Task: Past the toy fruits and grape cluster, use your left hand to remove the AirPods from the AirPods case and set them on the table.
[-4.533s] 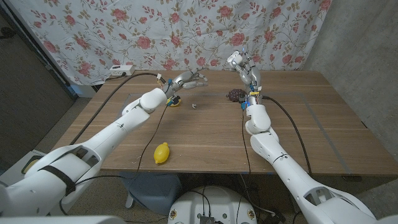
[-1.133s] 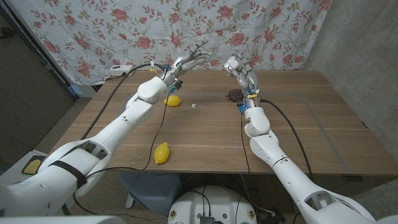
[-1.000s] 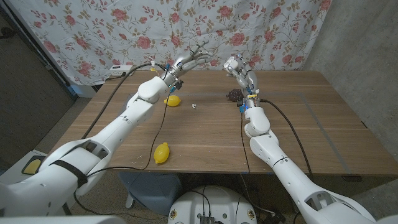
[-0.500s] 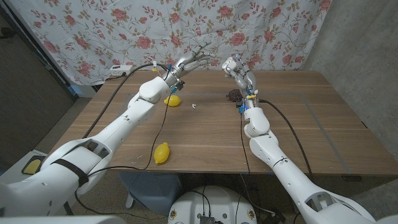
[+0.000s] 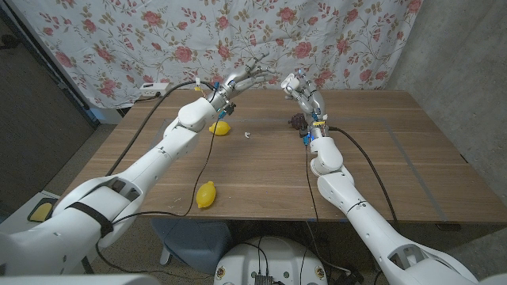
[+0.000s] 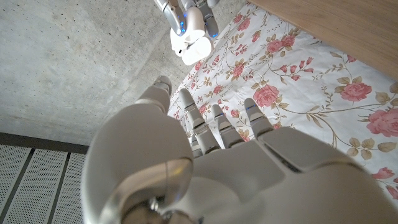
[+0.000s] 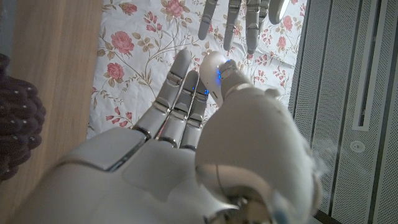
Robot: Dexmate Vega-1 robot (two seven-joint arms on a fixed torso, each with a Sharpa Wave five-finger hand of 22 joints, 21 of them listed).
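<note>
Lab: floral backdrop [image 5: 158, 39], concrete wall [image 5: 451, 39]

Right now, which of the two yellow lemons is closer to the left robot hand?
The far lemon, lying under the left forearm, below the raised left robot hand. The other lemon sits near the table's front edge.

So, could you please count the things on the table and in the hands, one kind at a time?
Yellow toy lemons: 2
Dark grape cluster: 1
Small white piece on the table, too small to identify: 1
White AirPods case, held in the right hand: 1
White box at the table's back left corner: 1
Total: 6
</note>
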